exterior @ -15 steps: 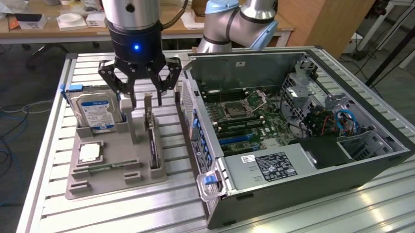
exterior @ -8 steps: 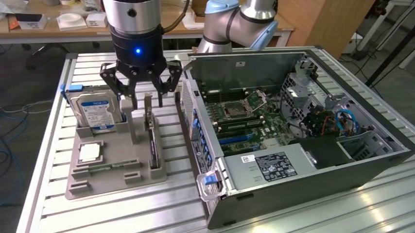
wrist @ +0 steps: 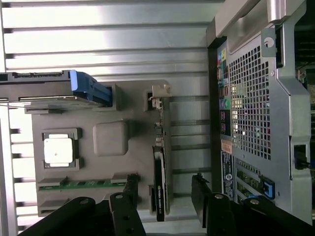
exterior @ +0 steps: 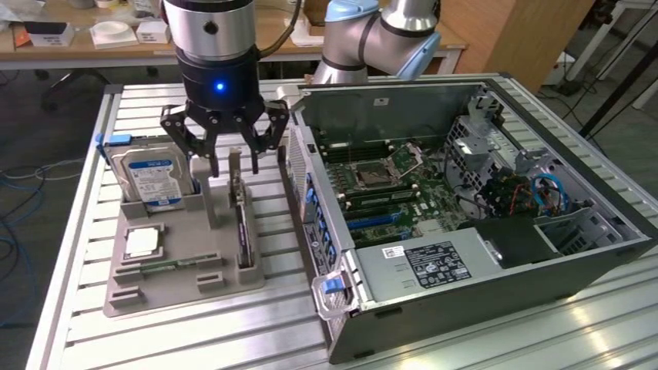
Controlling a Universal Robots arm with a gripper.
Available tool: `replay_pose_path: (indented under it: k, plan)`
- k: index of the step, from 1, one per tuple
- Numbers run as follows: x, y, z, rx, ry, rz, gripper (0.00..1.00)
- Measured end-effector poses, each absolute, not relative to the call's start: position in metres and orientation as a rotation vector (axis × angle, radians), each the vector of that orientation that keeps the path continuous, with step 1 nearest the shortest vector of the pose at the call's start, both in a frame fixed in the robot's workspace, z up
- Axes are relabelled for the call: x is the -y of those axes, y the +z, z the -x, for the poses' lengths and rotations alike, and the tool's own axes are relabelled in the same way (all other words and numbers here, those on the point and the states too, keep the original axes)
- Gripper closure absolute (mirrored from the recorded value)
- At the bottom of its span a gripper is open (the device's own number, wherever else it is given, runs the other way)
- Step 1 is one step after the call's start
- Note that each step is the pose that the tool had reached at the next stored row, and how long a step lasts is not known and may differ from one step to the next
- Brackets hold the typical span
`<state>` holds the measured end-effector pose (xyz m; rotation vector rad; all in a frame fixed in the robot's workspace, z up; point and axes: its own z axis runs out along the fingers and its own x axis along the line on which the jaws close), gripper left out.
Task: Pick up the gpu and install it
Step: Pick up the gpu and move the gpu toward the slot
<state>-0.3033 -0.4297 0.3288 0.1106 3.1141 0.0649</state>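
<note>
While the gripper [exterior: 234, 154] hangs wide open, the gpu [exterior: 243, 231] standing on edge directly beneath it appears rigid, light and fragile, best gripped across its flat faces.

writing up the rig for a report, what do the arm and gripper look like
The arm is silver-grey tubing with rounded joints capped in light blue. The gripper has a shiny silver cylinder above a black body bearing a glowing blue light. Its jaws are black linked bars with visible pivots. A dark cable curves beside the cylinder.
</note>
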Motion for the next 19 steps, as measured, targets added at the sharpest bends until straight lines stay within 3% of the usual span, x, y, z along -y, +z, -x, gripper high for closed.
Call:
replay_pose_path:
  k: [19]
  plan:
    - [0.43,0.311,0.303,-3.114,0.063,-0.111,0.44]
